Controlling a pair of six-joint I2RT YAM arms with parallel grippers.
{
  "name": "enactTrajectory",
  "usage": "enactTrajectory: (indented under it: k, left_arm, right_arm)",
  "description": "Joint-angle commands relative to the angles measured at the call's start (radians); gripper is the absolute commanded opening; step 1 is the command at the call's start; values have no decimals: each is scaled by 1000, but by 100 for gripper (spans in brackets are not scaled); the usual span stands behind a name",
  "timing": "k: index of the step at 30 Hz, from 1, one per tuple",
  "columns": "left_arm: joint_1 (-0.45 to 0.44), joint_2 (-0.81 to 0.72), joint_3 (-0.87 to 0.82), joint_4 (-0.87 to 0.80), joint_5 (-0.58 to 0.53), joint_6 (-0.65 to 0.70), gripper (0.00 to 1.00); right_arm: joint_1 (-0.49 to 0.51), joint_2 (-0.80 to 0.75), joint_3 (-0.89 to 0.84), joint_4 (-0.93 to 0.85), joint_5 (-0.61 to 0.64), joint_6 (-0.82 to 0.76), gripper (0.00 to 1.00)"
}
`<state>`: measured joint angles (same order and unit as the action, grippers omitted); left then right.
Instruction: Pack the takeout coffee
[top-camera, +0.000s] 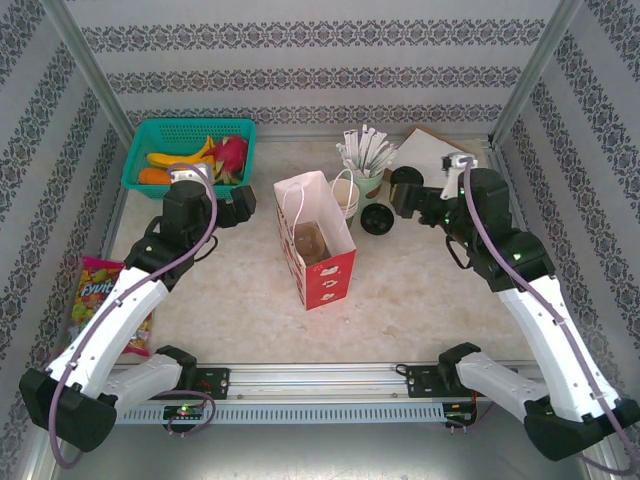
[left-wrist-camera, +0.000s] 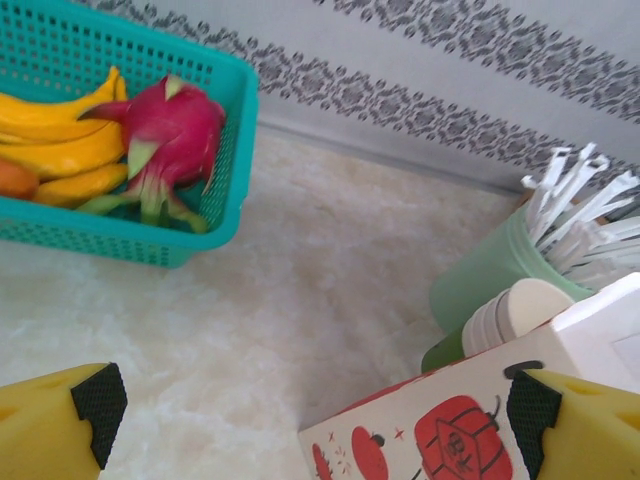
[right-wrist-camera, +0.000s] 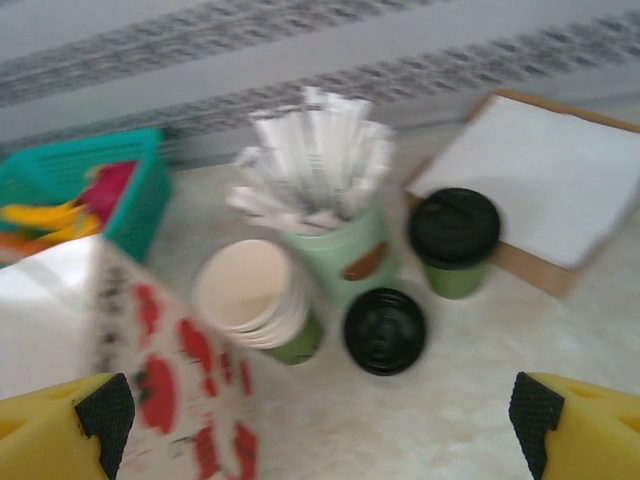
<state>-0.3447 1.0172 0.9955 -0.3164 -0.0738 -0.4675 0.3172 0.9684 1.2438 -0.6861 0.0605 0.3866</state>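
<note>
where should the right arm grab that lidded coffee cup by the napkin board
Grip the lidded coffee cup around its green wall just under the black lid, coming in level from the near side. It stands upright, the board lies behind it and the stick cup crowds its left.

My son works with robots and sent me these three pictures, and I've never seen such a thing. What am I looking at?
Two robot arms are bolted at a table's near edge. One picture looks down from above; the other two come from cameras on each wrist, so the yellow shapes are the fingers. On the table stand a red and white paper bag, a teal basket of fruit, a stack of empty cups, a cup of wrapped sticks, a loose black lid and a lidded coffee cup. The left gripper and right gripper are both open, holding nothing.
</note>
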Motion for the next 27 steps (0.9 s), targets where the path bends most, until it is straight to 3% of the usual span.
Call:
enactTrajectory:
  k: [1, 6, 13, 19, 27]
  left_arm:
    - [10, -36, -39, 156, 46, 70, 100]
    - [9, -39, -64, 187, 43, 82, 100]
    - [11, -34, -61, 158, 15, 78, 100]
    - [10, 4, -1, 48, -17, 49, 100]
    - [13, 41, 38, -14, -52, 14, 100]
  right_arm:
    - [-140, 40, -66, 57, -97, 38, 98]
    - [-312, 170, -95, 148, -247, 35, 98]
    - [-363, 361, -59, 207, -225, 24, 98]
    - [-376, 575, 75, 159, -383, -99, 98]
    - [-370, 788, 199, 193, -404, -136, 98]
